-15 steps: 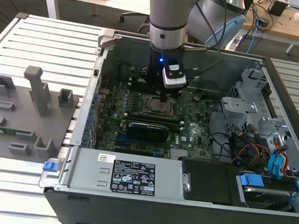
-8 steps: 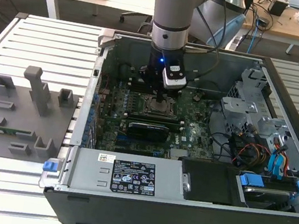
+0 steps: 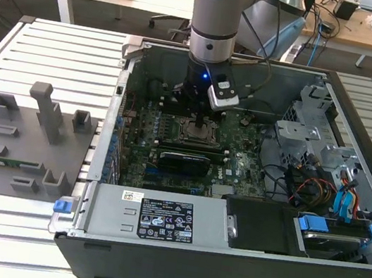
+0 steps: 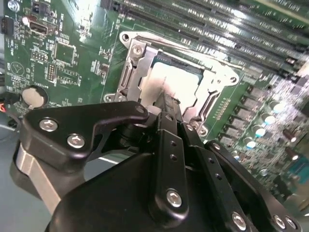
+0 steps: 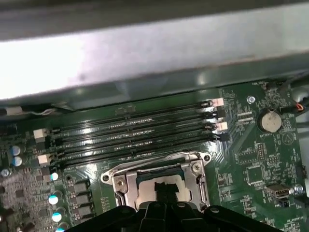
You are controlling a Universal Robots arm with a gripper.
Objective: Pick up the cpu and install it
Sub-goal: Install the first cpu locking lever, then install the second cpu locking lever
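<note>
The cpu lies flat inside the socket frame on the green motherboard, its silver-grey top showing in both wrist views. My black gripper hangs straight above it, shut, with its tips together over the middle of the chip, touching or almost touching the top. The first wrist view has the gripper as a narrow dark shape over the chip. In the exterior view the gripper reaches down into the open computer case, onto the socket frame.
Memory slots run beside the socket, with the case wall behind them. A coin battery sits nearby. A long black expansion card, the power supply and drive bays with cables crowd the case. A grey fixture lies at the exterior view's left.
</note>
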